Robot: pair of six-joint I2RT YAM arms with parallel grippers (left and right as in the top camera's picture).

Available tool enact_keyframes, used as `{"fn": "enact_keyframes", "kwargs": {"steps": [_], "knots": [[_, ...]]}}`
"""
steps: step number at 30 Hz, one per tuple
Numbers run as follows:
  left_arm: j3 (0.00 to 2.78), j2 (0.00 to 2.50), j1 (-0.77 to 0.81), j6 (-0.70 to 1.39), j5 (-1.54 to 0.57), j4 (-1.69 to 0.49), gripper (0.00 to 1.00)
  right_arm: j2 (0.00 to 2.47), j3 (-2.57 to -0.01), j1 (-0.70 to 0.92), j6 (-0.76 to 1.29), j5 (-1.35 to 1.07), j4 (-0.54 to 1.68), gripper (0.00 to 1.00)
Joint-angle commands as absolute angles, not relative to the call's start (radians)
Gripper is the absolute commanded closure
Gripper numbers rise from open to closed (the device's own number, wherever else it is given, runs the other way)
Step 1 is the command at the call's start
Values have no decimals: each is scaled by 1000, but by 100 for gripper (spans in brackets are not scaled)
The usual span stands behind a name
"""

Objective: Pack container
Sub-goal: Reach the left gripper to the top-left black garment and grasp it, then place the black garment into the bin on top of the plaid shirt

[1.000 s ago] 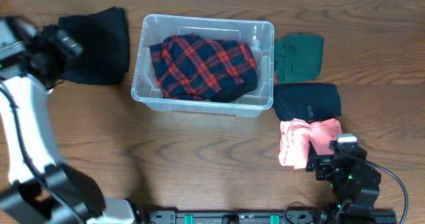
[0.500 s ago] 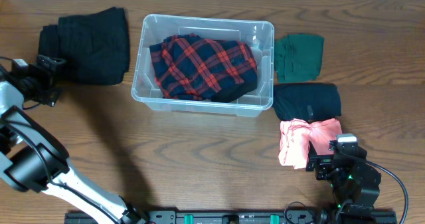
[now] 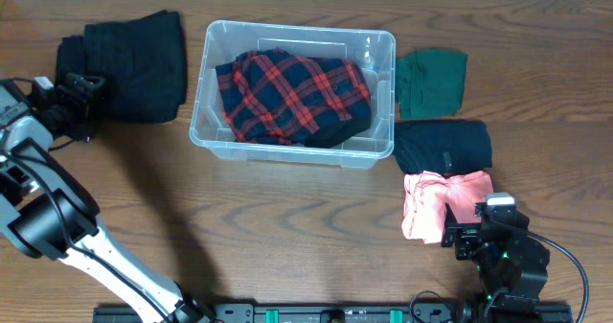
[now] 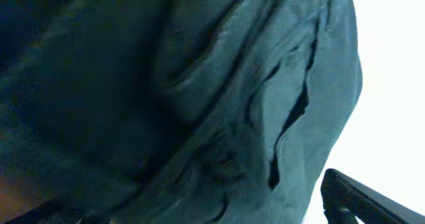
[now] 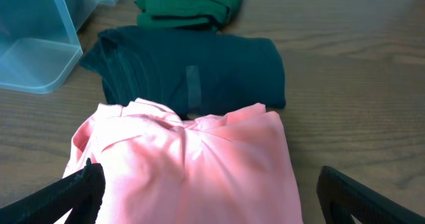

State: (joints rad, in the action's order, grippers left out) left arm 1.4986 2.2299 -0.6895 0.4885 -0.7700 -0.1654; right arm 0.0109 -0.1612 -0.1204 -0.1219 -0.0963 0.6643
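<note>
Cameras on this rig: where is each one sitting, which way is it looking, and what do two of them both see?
Overhead: fixed above the table, looking straight down on the container and folded clothes; both arms show, left gripper by the black garment, right gripper by the pink garment.
Left wrist: close against dark fabric; one own finger shows lower right.
Right wrist: low, looking across the pink garment toward the container's corner; both own fingers show.
Shared: overhead and right wrist both show the pink garment and container.

Shirt [image 3: 292, 98] in the container [image 3: 299, 156]; a folded pile [image 3: 129, 64] left of it; three garments [image 3: 442, 146] right.
</note>
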Motion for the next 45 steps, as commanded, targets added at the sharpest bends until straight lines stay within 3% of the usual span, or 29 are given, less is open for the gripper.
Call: {"fn": "enact_keyframes", "kwargs": {"steps": [1,3,4,5,8,10,15,26,39,45], "knots": [[1497,2295,-670,538,-766,-135,1,6,-158,-128,-136,-93,665,1],[1497,2311,-667,563,-767,-117,4,6,-158,-128,-136,-93,665,1],[1497,2317,-667,573,-766,-117,11,6,-158,-128,-136,-93,665,1],[1497,2322,-667,574,-766,-117,20,6,-158,-128,-136,-93,665,1],[1497,2325,-667,574,-767,-117,59,6,-158,-128,-136,-93,665,1],[1497,2325,-667,574,-776,-117,75,6,-158,-128,-136,-93,665,1],[1498,2320,-671,537,-895,-117,94,6,-158,-128,-136,-93,665,1],[1498,2049,-683,479,-1221,-118,94,6,-158,-128,-136,-93,665,1],[1498,1558,-651,525,-1249,-117,94,6,-158,-128,-136,-93,665,1],[1498,1427,-509,536,-1249,-105,94,6,-158,-128,-136,-93,665,1]]}}
